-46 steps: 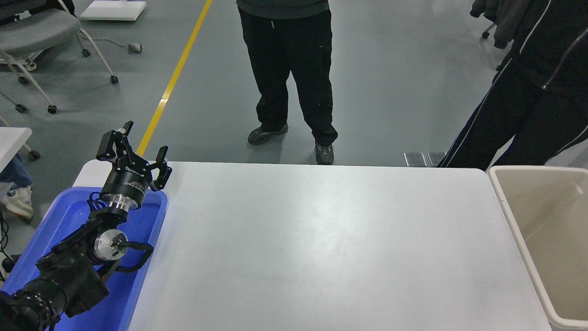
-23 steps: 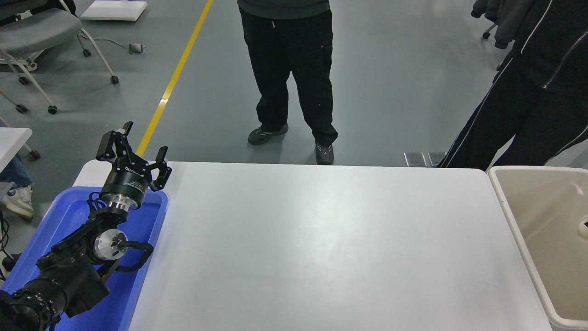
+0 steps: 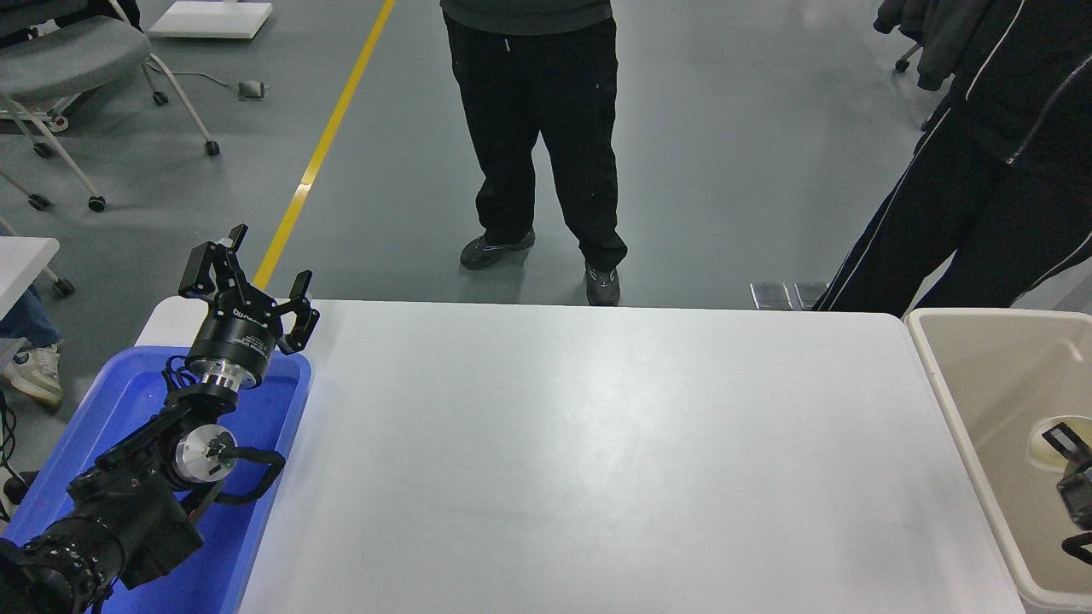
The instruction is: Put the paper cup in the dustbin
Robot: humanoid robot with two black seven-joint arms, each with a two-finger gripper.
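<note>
The paper cup [image 3: 1042, 452] shows as a white rim with a cream inside, facing up, inside the beige dustbin [image 3: 955, 401] at the table's right end. My right gripper [image 3: 1077, 493] comes in from the right edge over the dustbin, with a black part lying across the cup's rim. Most of it is cut off by the picture edge, so I cannot tell whether it holds the cup. My left gripper [image 3: 249, 271] is open and empty, parked above the far end of the blue tray.
A blue tray [image 3: 281, 443] lies at the table's left end under my left arm. The white table [image 3: 597, 452] lies between tray and dustbin. Two people stand beyond the far edge, one at the middle [image 3: 537, 136] and one at the right [image 3: 981, 170].
My right gripper and the cup have come into view from the right edge, moving left over the dustbin. The left arm has not moved.
</note>
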